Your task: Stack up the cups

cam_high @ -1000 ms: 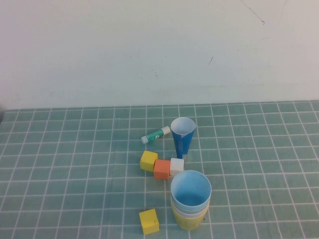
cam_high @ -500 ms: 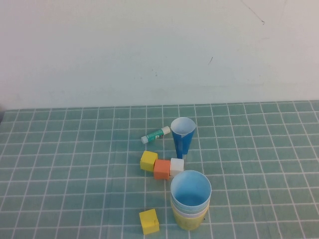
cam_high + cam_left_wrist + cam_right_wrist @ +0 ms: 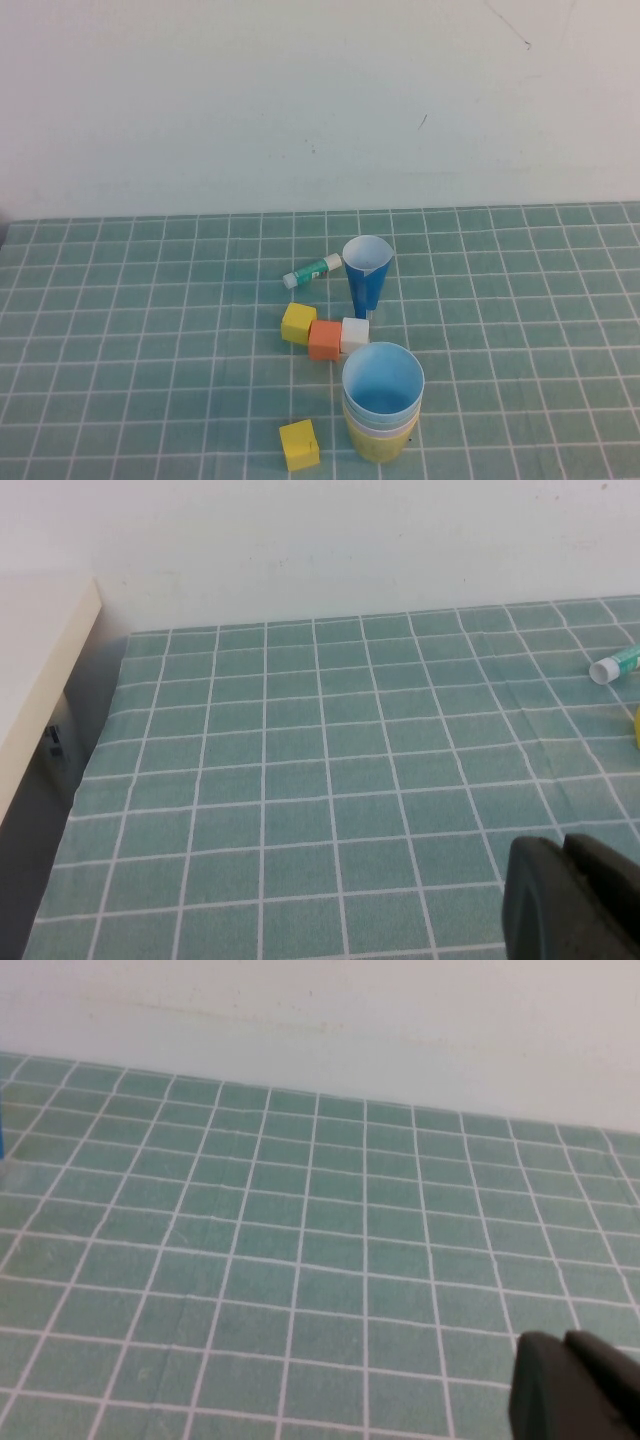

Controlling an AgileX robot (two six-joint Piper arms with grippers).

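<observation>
Nested round plastic cups (image 3: pixel 382 405), light blue topmost, yellow lowest | left gripper (image 3: pixel 566 898) closed, empty, above mat | right gripper (image 3: pixel 566 1380) likewise

**Four cups nested in one upright stack**

The cups (image 3: pixel 382 405) stand upright as one nested stack, at about five o'clock on the table, near its front edge. The light blue cup sits innermost, its open mouth facing up. Pale rims show beneath it, and the yellow cup is outermost at the bottom.
</observation>
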